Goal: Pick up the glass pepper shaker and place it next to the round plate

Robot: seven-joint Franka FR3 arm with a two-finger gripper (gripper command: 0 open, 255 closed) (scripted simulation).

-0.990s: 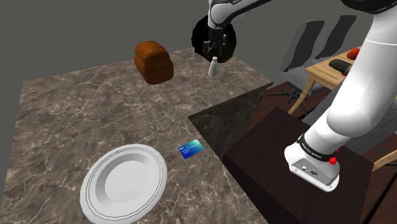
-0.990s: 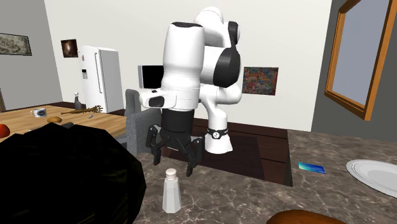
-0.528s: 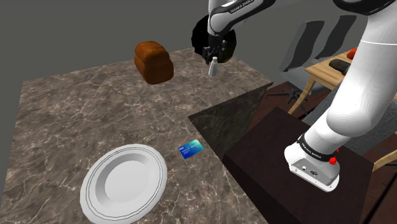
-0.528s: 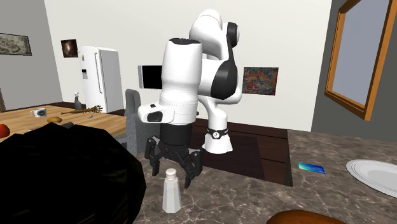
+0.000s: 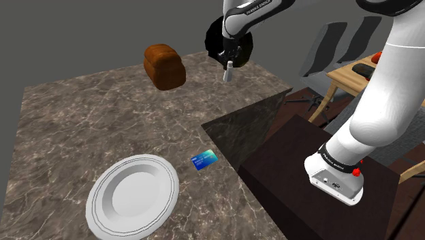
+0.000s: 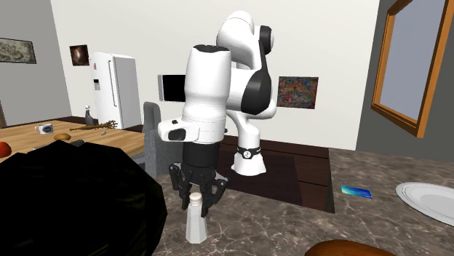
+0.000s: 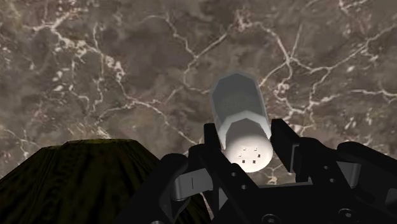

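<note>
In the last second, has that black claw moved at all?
Yes. The gripper has come down around the top of the white shaker standing on the marble counter.

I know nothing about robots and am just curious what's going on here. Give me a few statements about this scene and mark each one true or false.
1. The shaker stands upright on the marble counter. True.
2. The round plate sits right beside the shaker. False: it is at the opposite end of the counter, and the brown loaf is much nearer the shaker.
3. The end effector is down at the shaker's cap. True.
4. The blue card lies on the plate. False: it lies on the counter beside the plate, not touching it.
</note>
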